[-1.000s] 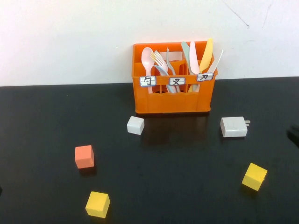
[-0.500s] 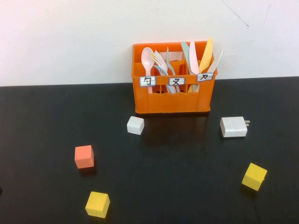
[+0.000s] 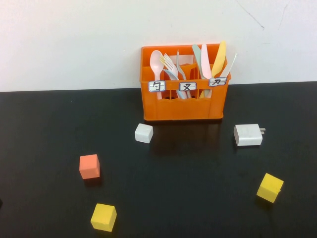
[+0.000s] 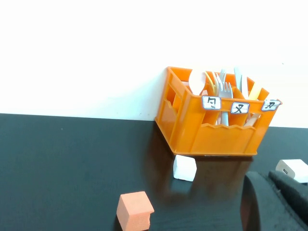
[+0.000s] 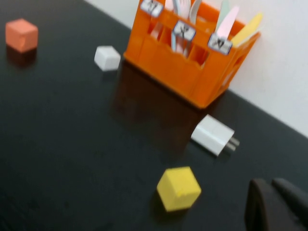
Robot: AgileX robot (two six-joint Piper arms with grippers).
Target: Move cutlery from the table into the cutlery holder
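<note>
The pale pink spoon (image 3: 157,60) is seen standing bowl-up in the left compartment of the orange cutlery holder (image 3: 182,106), and the light grey fork (image 3: 179,67) is seen upright in the middle compartment, among other forks. Pastel knives (image 3: 218,58) lean in the right compartment. No cutlery is seen lying on the black tabletop (image 3: 198,198), so the task is judged to be complete or nearly so.

The holder is set against the white wall at the far edge of the tabletop. Just in front of its left corner a white cube (image 3: 143,133) is placed; a white charger block (image 3: 247,134) lies near its right front. Farther forward, an orange cube (image 3: 89,166) and two yellow cubes (image 3: 103,217) (image 3: 270,187) are scattered well apart.

Neither arm is seen in the high view. The left end effector (image 4: 269,204) shows only at the edge of its wrist view, closed and empty, held back from the holder above the tabletop. The right end effector (image 5: 274,207) is likewise closed on nothing, near the yellow cube on the right side.

From here, the main risk is judged to be a needless further reach: a cube or the charger could be mistaken for cutlery, or the light holder could be nudged and the leaning knives tipped out.
</note>
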